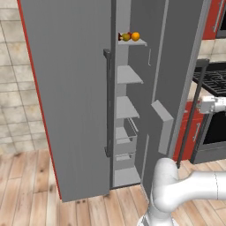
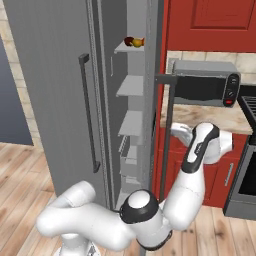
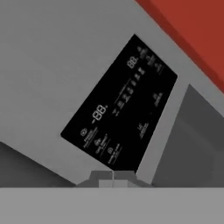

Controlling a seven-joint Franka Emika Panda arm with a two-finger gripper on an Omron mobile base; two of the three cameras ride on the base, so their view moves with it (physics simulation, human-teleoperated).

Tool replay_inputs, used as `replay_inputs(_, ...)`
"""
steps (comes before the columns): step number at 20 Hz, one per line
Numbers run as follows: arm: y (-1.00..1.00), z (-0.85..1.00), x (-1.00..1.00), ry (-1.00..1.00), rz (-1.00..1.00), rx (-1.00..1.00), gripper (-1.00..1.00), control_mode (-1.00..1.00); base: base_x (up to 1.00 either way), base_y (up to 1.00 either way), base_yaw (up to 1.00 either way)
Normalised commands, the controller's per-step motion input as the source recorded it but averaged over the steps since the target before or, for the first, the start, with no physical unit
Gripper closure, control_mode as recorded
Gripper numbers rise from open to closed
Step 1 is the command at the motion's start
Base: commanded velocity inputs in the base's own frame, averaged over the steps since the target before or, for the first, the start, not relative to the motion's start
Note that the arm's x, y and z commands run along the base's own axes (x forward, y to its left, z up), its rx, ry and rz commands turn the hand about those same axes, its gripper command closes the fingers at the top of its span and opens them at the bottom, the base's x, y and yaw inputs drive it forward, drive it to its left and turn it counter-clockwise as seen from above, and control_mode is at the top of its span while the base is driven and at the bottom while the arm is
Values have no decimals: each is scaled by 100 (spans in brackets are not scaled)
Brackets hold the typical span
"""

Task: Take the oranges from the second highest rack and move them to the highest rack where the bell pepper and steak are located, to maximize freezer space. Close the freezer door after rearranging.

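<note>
Two oranges point(image 1: 131, 37) point(image 2: 137, 43) lie on the highest rack point(image 1: 134, 43) point(image 2: 125, 49), beside the dark-red bell pepper point(image 1: 119, 37) point(image 2: 129, 40). I cannot make out the steak. The second highest rack point(image 1: 129, 76) point(image 2: 129, 86) carries nothing that I can see. The freezer door point(image 1: 150, 88) point(image 2: 150, 125) stands open to the right of the shelves, with a bin on its inner face. My gripper point(image 1: 202, 106) point(image 2: 175, 132) point(image 3: 113, 177) is shut and empty on the door's outer side, near its dark bar handle point(image 1: 193, 119) point(image 2: 167, 140). It faces a black control panel point(image 3: 120, 113).
Left of the shelves is a closed plain grey door point(image 1: 66, 88) point(image 2: 50, 75) with a bar handle point(image 1: 107, 101) point(image 2: 87, 115). A microwave point(image 2: 205, 82) sits on the counter, with red cabinets point(image 2: 210, 20) above. A stove and oven point(image 1: 214, 110) stand at the right. My arm crosses low over the wood floor.
</note>
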Motion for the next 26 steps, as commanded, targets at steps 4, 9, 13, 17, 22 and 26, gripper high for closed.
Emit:
replay_inputs(4, 64, 0, 43, 0, 6, 6, 100, -100, 0, 0, 0)
replay_inputs(9, 72, 0, -13, -2, 4, 1, 100, -100, 0, 0, 0)
replay_inputs(13, 100, 2, -42, -10, 3, 0, 100, -100, 0, 0, 0)
replay_inputs(17, 100, 24, -17, -8, 0, 0, 100, -100, 0, 0, 0)
replay_inputs(22, 96, 37, -5, -9, -8, 0, 100, -100, 0, 0, 0)
replay_inputs(26, 71, 49, 0, 2, -24, 0, 100, -100, 0, 0, 0)
